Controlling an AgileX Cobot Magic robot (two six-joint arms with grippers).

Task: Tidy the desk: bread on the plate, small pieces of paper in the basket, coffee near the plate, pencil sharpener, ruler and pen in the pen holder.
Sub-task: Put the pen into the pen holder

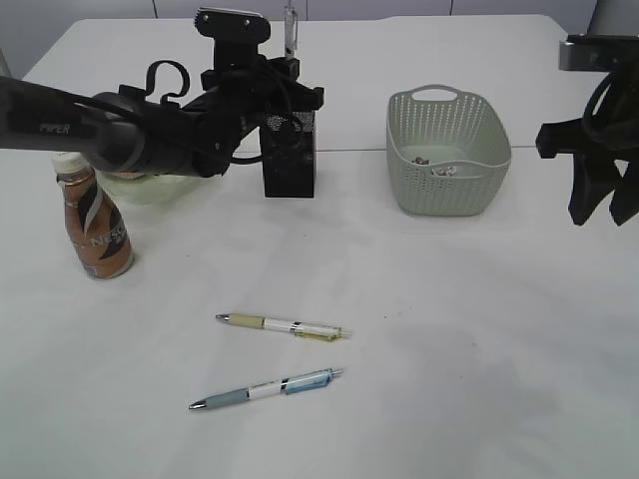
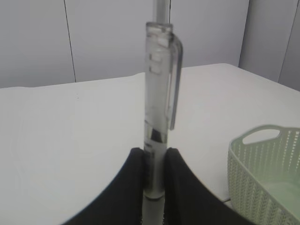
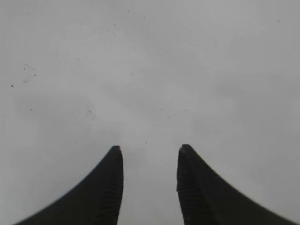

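Left gripper (image 2: 153, 187): jaws clamped on upright clear plastic pen (image 2: 158, 117), above black mesh pen holder (image 1: 290, 155) near desk (image 1: 449, 329) far edge, holder unseen at wrist. Right gripper (image 3: 150, 187): jaws parted, empty, over bare desk at right edge.

"PIPER" in pale letters on the left arm (image 1: 60, 125), partial "NES" on the coffee (image 1: 96, 228) label

A pale grey panelled wall (image 2: 108, 37) is seen in the background of the left wrist view. It is divided by a thin dark vertical seam (image 2: 68, 42) on the left, and a slightly darker panel (image 2: 265, 33) is set at the right. In the exterior view the same wall (image 1: 100, 8) is shown only as a narrow strip along the top edge.
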